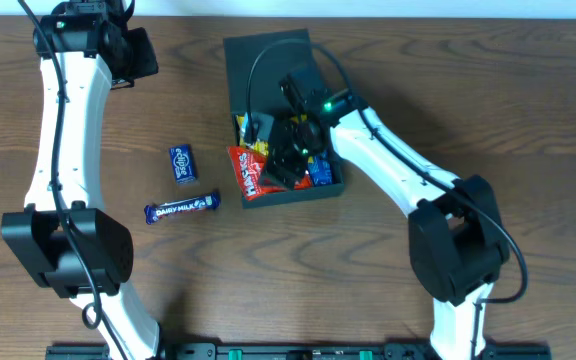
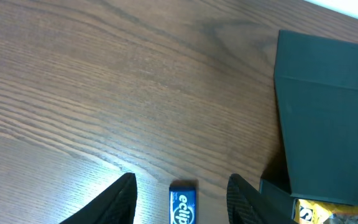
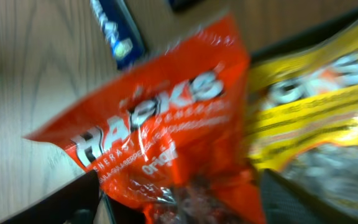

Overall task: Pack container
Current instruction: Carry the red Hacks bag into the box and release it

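The container (image 1: 268, 55), a dark square box with its flap lid laid open toward the back, stands mid-table; it also shows in the left wrist view (image 2: 328, 93). Inside lie an orange Hacks packet (image 1: 246, 172), a yellow packet (image 1: 253, 130) and a blue packet (image 1: 320, 172). The orange packet hangs partly over the box's left wall. My right gripper (image 1: 293, 160) is down in the box. In the right wrist view its fingers (image 3: 179, 205) are spread either side of the orange packet (image 3: 160, 118), beside the yellow packet (image 3: 316, 106). My left gripper (image 1: 138, 60) is open and empty, high at the back left.
A blue Eclipse pack (image 1: 182, 163) and a Dairy Milk bar (image 1: 181, 208) lie on the wooden table left of the box. The Eclipse pack sits below my left fingers (image 2: 183, 205). The Dairy Milk bar shows in the right wrist view (image 3: 117, 31).
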`<state>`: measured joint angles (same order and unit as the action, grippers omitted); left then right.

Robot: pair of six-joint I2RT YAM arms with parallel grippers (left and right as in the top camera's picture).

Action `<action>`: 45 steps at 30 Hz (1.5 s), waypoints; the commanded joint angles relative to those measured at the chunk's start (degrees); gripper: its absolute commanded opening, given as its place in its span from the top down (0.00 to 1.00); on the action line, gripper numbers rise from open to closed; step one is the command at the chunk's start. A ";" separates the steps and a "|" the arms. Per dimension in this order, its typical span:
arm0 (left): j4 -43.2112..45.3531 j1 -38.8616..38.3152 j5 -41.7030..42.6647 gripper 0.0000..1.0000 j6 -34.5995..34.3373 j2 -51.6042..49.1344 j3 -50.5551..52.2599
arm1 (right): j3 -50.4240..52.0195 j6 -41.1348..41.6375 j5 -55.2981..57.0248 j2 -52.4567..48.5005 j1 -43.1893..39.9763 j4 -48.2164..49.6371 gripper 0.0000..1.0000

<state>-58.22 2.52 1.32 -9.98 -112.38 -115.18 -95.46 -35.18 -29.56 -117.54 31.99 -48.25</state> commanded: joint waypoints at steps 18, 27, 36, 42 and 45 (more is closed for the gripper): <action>-0.09 0.02 0.20 0.52 1.25 0.74 0.26 | -1.92 -3.26 -7.30 -5.51 0.48 -3.34 0.99; -0.04 0.02 0.20 0.52 1.25 0.63 0.26 | -1.92 -2.97 -3.65 -11.91 0.72 -2.36 0.99; -0.20 0.02 0.22 0.52 1.22 0.37 0.28 | -4.37 -1.95 -4.13 -5.25 0.72 -4.87 0.99; -0.20 0.02 0.22 0.52 1.22 0.37 0.28 | -4.66 -3.21 -8.48 -1.18 0.72 -5.31 0.99; -0.20 0.02 0.22 0.51 1.22 0.37 0.28 | -4.13 -5.05 -9.11 -1.73 1.01 -6.01 0.99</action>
<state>-58.26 2.52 1.32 -9.98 -112.38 -115.18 -99.04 -38.22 -36.36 -119.83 31.70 -53.91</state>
